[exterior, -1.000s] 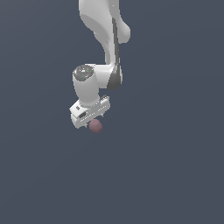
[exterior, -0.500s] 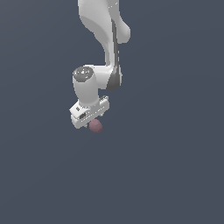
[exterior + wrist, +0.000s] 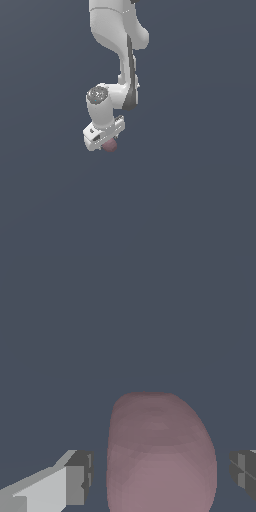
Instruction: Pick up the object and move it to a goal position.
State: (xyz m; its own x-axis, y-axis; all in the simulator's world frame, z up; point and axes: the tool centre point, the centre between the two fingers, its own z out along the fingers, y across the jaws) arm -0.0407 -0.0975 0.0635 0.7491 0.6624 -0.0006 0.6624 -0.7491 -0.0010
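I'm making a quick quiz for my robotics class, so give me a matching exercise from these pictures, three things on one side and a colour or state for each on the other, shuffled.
Things:
1. sphere
2. gripper
3. arm

Descriptions:
A. white, reaching down from the top of the exterior view
B. dusty pink, sitting between the two fingers
C. fingers apart, a gap showing on each side of what lies between them

Pairs: 1-B, 2-C, 3-A

Exterior stands back; wrist looks close; both share sphere [image 3: 110,145]
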